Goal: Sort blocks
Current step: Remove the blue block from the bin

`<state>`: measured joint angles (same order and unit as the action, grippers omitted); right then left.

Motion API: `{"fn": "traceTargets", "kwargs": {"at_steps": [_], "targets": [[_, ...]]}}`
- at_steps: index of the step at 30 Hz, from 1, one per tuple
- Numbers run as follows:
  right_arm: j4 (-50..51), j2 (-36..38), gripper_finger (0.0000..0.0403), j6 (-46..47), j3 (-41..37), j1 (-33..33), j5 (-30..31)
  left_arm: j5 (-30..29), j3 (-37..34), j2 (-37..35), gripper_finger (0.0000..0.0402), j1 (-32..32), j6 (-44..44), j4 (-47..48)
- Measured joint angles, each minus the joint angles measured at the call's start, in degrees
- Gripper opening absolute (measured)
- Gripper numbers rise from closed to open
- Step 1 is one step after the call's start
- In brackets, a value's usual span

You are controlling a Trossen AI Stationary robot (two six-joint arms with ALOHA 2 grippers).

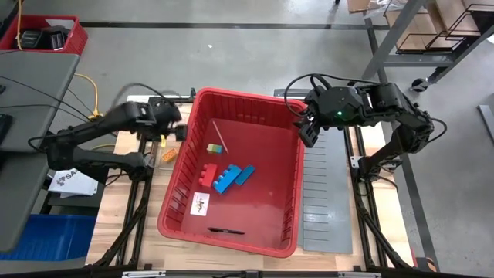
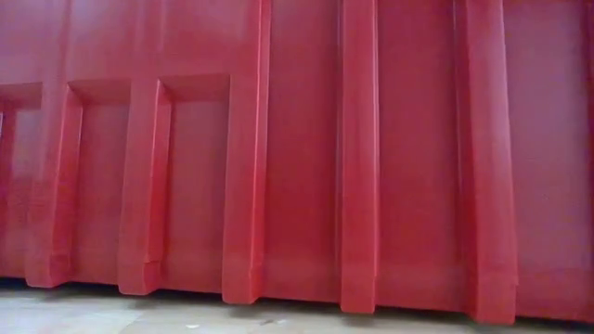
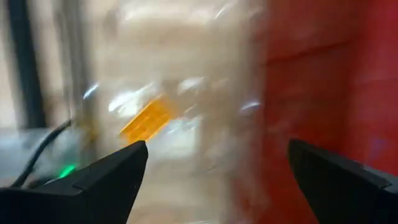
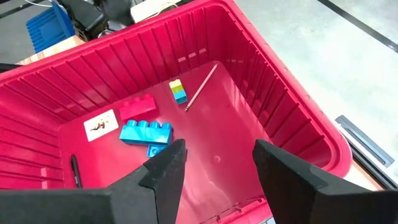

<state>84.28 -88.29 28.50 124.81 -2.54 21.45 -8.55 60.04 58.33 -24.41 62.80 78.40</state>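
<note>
A large red bin stands mid-table. Inside lie a red block, blue blocks and a small yellow-green block; in the right wrist view the red block, the blue blocks and the yellow-green block show too. An orange block lies on the wooden table just left of the bin, blurred in the left wrist view as the orange block. My left gripper hangs open above it, holding nothing. My right gripper is open and holds nothing, over the bin's right rim.
The bin also holds a pencil, a white card and a black pen. A grey slotted sheet lies right of the bin. The bin's wall fills the low view. Cables and a blue crate sit at the left.
</note>
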Motion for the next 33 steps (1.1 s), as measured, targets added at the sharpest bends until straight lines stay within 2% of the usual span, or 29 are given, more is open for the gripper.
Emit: {"fn": "traceTargets", "kwargs": {"at_steps": [4,7,9,13,19,24,33], "targets": [[0.0,0.0,0.0186,0.0,0.0,0.0,0.0,-3.7,11.9,-1.0,0.0380,0.0,-5.6,-5.4],[0.1,0.0,0.0186,0.0,0.0,0.0,0.0,-5.3,21.5,0.2,0.0379,0.1,-12.9,-7.3],[0.1,0.0,0.0186,0.0,0.0,0.3,0.0,-2.4,27.3,2.5,0.0379,0.7,-18.7,-8.4],[0.1,0.0,0.0186,1.3,0.0,1.3,0.0,3.7,35.0,10.8,0.0379,5.6,-23.6,-8.6],[0.2,0.0,0.0186,2.7,0.0,2.3,0.0,5.3,36.4,27.6,0.0379,17.5,-25.6,-5.6],[0.2,0.0,0.0186,2.7,0.0,2.3,-0.3,1.6,36.4,39.1,0.0379,25.2,-27.1,-5.1],[0.2,0.0,0.0186,3.6,0.0,2.3,-1.0,3.2,36.4,55.0,0.0379,26.8,-30.7,-6.1]]}}
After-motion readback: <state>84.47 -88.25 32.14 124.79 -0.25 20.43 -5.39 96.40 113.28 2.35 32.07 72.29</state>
